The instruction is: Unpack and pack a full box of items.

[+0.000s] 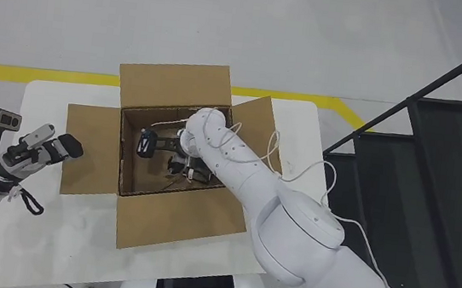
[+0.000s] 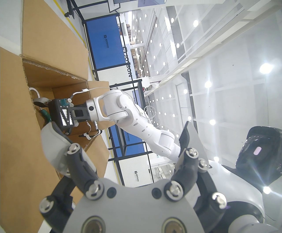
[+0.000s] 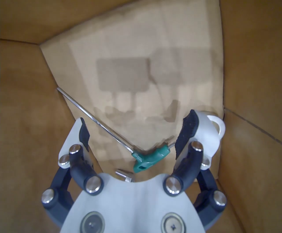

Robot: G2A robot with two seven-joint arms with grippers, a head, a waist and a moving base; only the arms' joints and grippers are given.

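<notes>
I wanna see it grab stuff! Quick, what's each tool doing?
Left tool: open, empty, beside the box.
Right tool: open, empty, in the box over the wrench.

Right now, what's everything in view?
brown cardboard box: 1, brown, flaps open, mid-table
green-handled T-shaped hex key with steel shaft: 1, green and silver, box floor
white loop, maybe a cup handle: 1, white, box corner
small silver metal part: 1, silver, beside key handle
white table: 1, white, under box
yellow floor lines: several, yellow, around table
black metal stairs: 1, black, beside table
left claw: 1, black-grey, open, beside box flap
right claw: 1, black-grey, open, inside box over key
</notes>
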